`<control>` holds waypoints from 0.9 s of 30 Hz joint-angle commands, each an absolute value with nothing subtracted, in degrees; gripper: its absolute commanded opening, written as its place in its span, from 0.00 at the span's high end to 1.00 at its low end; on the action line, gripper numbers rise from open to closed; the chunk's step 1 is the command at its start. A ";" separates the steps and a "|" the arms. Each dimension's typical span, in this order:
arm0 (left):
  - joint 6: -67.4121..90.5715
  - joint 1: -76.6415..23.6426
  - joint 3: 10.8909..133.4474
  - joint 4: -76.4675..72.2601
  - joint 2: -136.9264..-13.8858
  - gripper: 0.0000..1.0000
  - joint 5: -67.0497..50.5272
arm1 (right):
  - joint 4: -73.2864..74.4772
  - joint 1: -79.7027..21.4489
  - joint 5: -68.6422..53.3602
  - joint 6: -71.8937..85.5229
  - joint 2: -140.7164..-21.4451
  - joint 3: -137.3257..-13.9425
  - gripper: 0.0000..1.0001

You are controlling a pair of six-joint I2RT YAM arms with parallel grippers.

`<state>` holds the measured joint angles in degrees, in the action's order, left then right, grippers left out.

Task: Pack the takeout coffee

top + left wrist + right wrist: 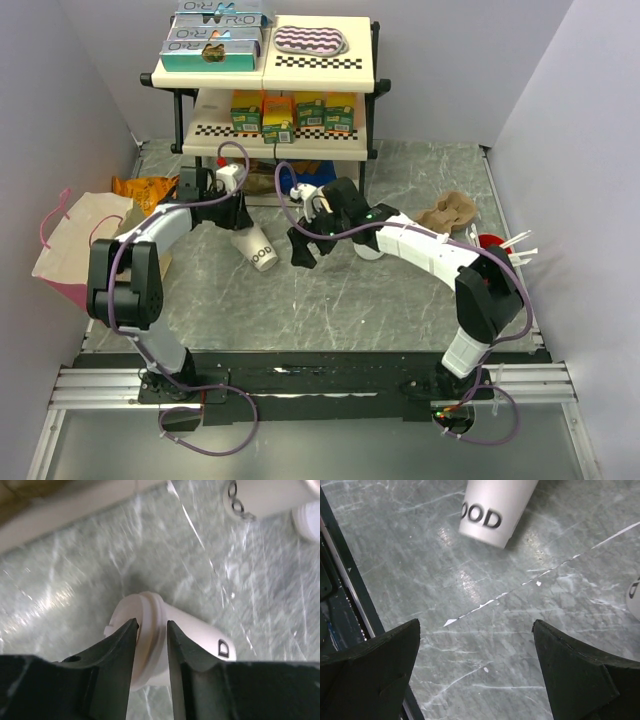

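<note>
Black letters "OOD" stand on the takeout coffee (495, 500) near its narrow end, at twelve o'clock in the right wrist view. Teal boxes (190, 58) at eleven o'clock in the top view show "RO". Lettering on a second cup (275, 495) is too blurred to read.

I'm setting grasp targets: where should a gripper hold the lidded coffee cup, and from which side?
Probably the wide end below the lid, from above, fingers across the body. The takeout coffee hangs tilted, held at its lidded end, and the lid's rim should stop it sliding out. The left gripper is holding it.
</note>
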<state>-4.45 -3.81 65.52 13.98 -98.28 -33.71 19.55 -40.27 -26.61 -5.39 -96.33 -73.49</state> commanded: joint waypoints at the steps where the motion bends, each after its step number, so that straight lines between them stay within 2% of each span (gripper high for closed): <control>1: -9.48 -5.27 64.25 18.27 -93.78 0.64 -29.19 | 18.63 -39.20 -27.07 -4.66 -92.20 -72.78 0.00; 3: -10.72 -5.45 64.34 20.56 -92.82 0.64 -28.22 | 18.63 -38.94 -26.98 -4.66 -91.76 -72.34 0.00; 8: -15.20 -6.24 63.46 26.01 -89.74 0.56 -26.11 | 18.11 -38.41 -26.98 -4.75 -90.35 -70.93 0.00; 14: -14.77 -6.24 61.61 26.55 -89.65 0.67 -26.63 | 17.49 -38.41 -26.81 -4.66 -89.21 -69.61 0.00; 18: -13.71 -6.15 61.00 25.14 -89.74 0.80 -26.81 | 17.58 -38.23 -26.72 -4.92 -88.42 -69.08 0.00; 27: -16.08 -6.24 62.75 27.85 -85.44 0.91 -24.88 | 17.14 -38.23 -26.37 -5.10 -87.19 -67.50 0.00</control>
<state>-13.30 -5.98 62.04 25.45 -90.02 -26.68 18.48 -38.65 -26.59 -5.39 -90.30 -68.14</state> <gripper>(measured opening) 0.223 0.994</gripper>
